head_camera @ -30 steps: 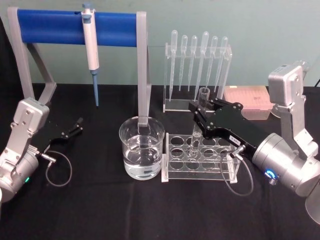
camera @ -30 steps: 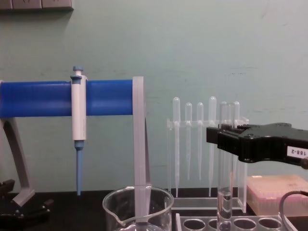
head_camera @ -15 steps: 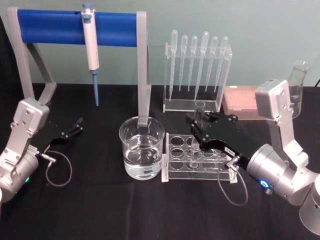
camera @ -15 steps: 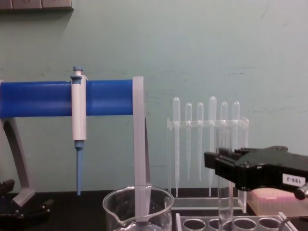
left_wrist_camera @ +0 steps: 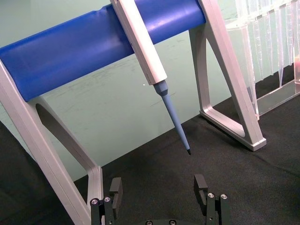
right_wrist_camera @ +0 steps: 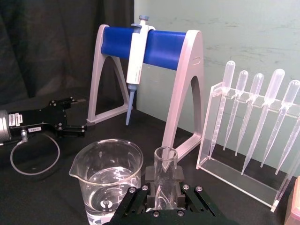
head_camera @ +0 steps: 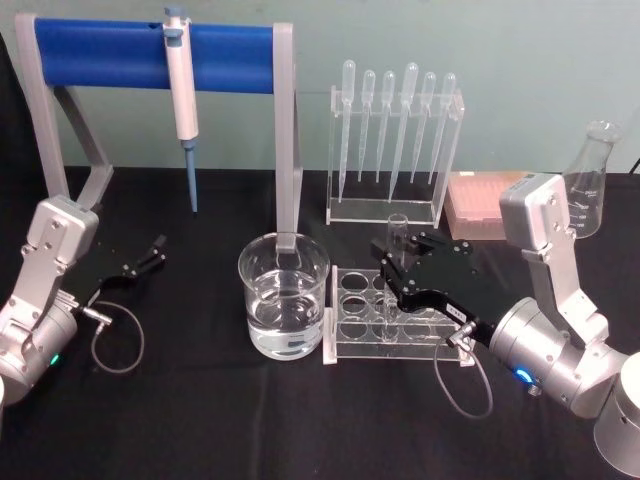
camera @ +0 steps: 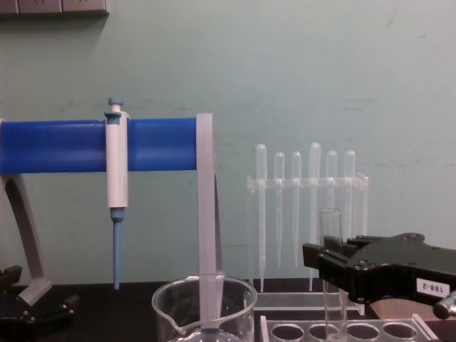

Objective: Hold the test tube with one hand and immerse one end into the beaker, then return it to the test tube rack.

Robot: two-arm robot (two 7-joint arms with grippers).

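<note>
Gripping the test tube [head_camera: 396, 240] upright over the rack [head_camera: 400, 320] beside the beaker [head_camera: 283, 295], the right gripper [head_camera: 392, 262] risks clipping a hole's edge, while the left gripper [head_camera: 152, 254] rests open on the worktop.

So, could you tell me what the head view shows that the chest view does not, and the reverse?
Head view alone: the right gripper shut on the test tube over the clear rack's far row, water in the beaker, and the flask on the black table.

Chest view alone: grey wall fittings at the top.

Both: the tube upright in that gripper, the pipettor on its blue stand, and the pipettes.
</note>
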